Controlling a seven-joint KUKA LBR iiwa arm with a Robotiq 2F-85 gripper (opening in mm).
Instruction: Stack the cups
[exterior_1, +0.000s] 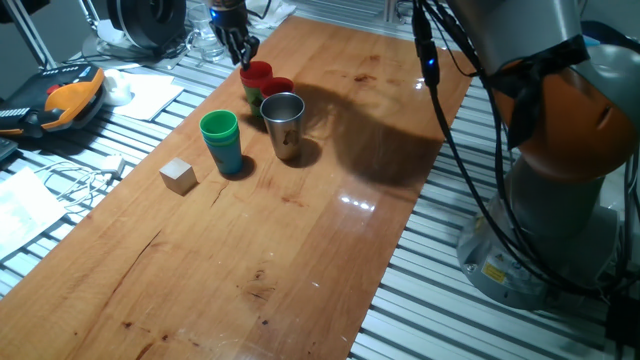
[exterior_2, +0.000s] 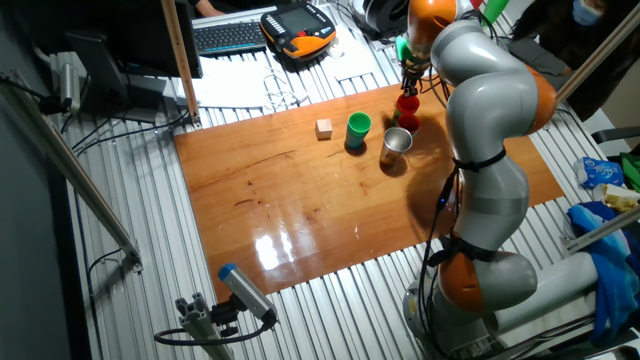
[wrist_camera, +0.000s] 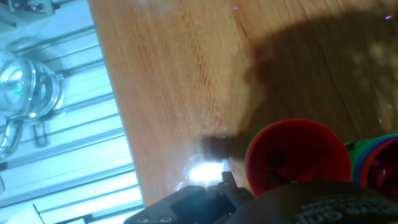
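Gripper (exterior_1: 240, 48) at top centre of one fixed view, hanging just over the red cup (exterior_1: 256, 74); fingertips at or near its rim. Cannot tell whether the fingers are parted, closed or gripping the cup.

Hand view: the red cup's mouth (wrist_camera: 298, 158) fills lower right. Interior red, nothing inside but a dark shadow patch; a green edge shows around its outside, so it appears nested in a green cup.

Second red-topped stack (exterior_1: 277, 88) just right of the first, touching or nearly so. In the hand view its edge (wrist_camera: 379, 163) shows red inside with blue and green rims around it.

Steel cup (exterior_1: 284, 122) upright just below these, open mouth up, inside not readable.

Green cup (exterior_1: 219, 128) sits nested in a blue cup (exterior_1: 230, 158), left of the steel cup, slightly apart.

Wooden cube (exterior_1: 178, 176) lower left of the green stack, alone on the worktop (exterior_1: 250, 270).
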